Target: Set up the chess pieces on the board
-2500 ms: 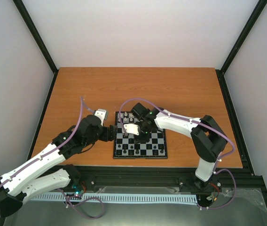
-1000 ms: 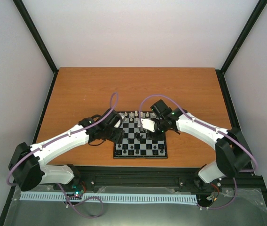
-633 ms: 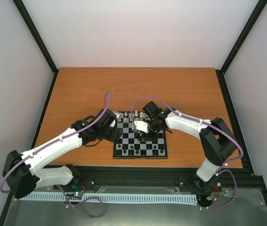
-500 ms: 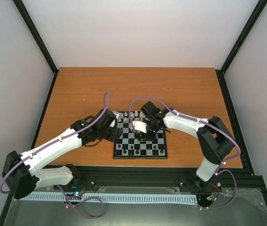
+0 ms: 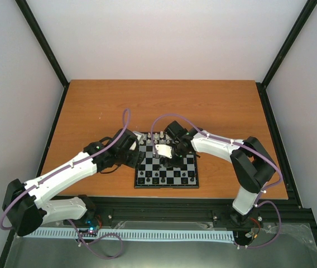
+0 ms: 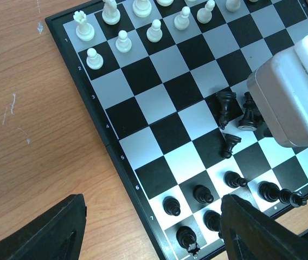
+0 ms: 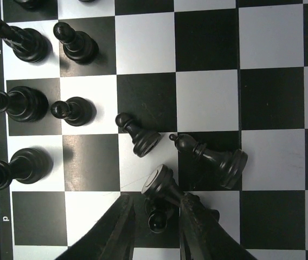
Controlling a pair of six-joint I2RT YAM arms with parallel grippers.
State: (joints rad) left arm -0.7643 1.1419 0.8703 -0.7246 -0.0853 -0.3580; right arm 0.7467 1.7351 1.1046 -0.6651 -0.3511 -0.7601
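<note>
White digits 1 to 7 run down the thin black rim of the black-and-silver checkered chessboard (image 6: 109, 128), left of centre in the left wrist view. In the right wrist view, its left rim shows sideways letters g and d. Black lettering on the white plastic casing (image 6: 289, 92) at the right edge is cut off and unreadable.

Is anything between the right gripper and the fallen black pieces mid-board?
Nothing visible. The right gripper straddles one small black piece. A toppled piece lies close by its fingertips, with a fallen pawn and bishop just beyond on the board.
</note>
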